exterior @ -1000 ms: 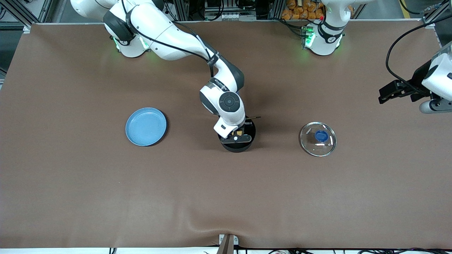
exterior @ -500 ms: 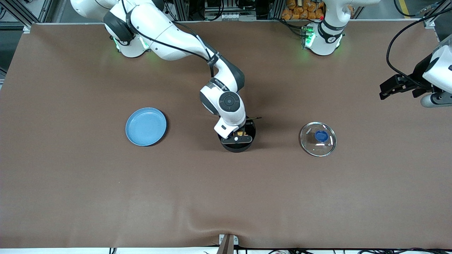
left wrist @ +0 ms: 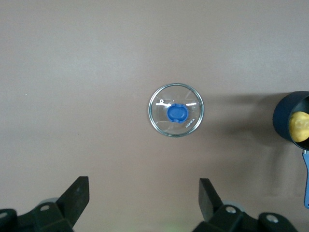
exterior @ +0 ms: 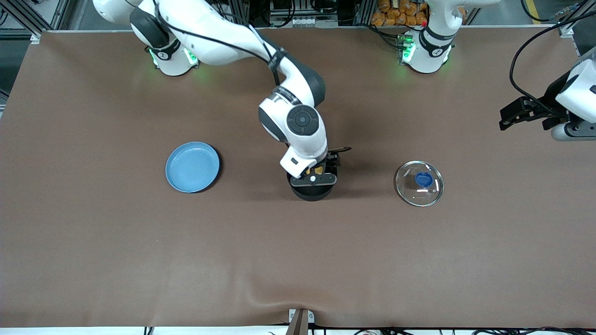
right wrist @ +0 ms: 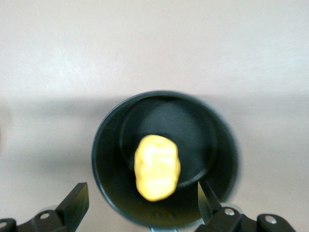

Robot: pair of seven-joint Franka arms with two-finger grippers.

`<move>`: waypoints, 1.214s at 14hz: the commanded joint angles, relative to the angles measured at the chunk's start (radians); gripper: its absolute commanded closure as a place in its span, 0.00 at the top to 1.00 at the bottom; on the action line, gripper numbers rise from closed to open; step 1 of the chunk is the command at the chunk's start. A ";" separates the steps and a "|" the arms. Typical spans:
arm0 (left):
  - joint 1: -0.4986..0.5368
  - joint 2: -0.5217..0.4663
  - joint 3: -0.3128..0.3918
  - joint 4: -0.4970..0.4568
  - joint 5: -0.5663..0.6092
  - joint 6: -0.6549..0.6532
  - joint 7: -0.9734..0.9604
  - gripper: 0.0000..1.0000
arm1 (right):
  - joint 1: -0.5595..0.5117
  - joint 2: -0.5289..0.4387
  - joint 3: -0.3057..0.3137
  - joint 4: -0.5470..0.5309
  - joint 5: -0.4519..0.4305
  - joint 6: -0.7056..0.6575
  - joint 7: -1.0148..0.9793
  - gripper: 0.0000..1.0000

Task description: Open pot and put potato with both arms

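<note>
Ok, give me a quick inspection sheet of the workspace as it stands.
Surface: brown table cover, wrinkled at the edge nearest the front camera.
Job's things: pot open; potato inside; glass lid on the table toward the left arm's end.
Clutter: blue plate, toward the right arm's end.
Claws: right claw open over the pot; left claw open, over the lid, waiting.
Cables: black cable along the right arm.
Surroundings: orange items past the table edge.

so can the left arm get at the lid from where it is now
Probably yes. The lid lies alone on bare table at the left arm's end, knob up, with nothing on it. The left gripper hangs open above it. The right gripper, open, is over the pot.
</note>
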 commanded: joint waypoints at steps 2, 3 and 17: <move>0.024 -0.015 -0.009 -0.001 -0.020 -0.016 0.019 1.00 | -0.094 -0.129 -0.004 0.012 -0.013 -0.141 0.001 1.00; 0.025 -0.016 -0.009 -0.001 -0.020 -0.016 0.024 1.00 | -0.134 -0.154 -0.004 0.012 -0.016 -0.173 -0.015 1.00; 0.025 -0.019 -0.010 -0.004 -0.035 -0.014 0.008 1.00 | -0.629 -0.432 0.094 0.001 -0.079 -0.565 -0.322 1.00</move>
